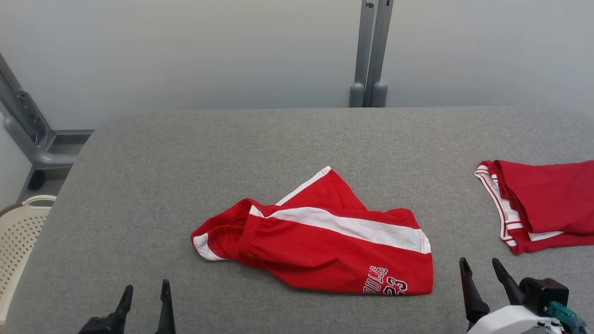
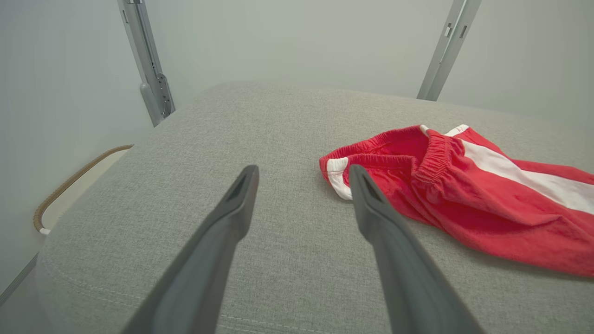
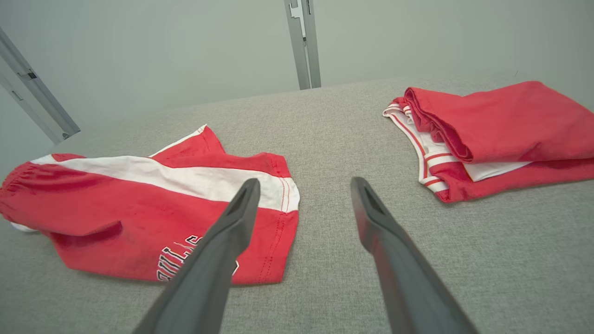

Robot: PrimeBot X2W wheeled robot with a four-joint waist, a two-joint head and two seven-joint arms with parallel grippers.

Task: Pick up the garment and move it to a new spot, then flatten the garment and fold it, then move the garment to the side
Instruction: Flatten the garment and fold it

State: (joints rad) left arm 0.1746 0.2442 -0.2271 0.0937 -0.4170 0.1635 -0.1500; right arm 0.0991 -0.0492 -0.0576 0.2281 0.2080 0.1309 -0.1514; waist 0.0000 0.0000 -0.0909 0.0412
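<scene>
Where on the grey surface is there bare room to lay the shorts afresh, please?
The far strip behind the shorts and the left side toward the basket lie bare. The right edge is crowded by the folded garment.

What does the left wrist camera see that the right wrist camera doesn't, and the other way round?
Left wrist view: a basket rim off the table's edge, and the open left gripper. Right wrist view: a folded red garment, the lettering printed on the shorts, and the open right gripper. Shared: the red shorts with a white stripe, lying rumpled on the grey table.
</scene>
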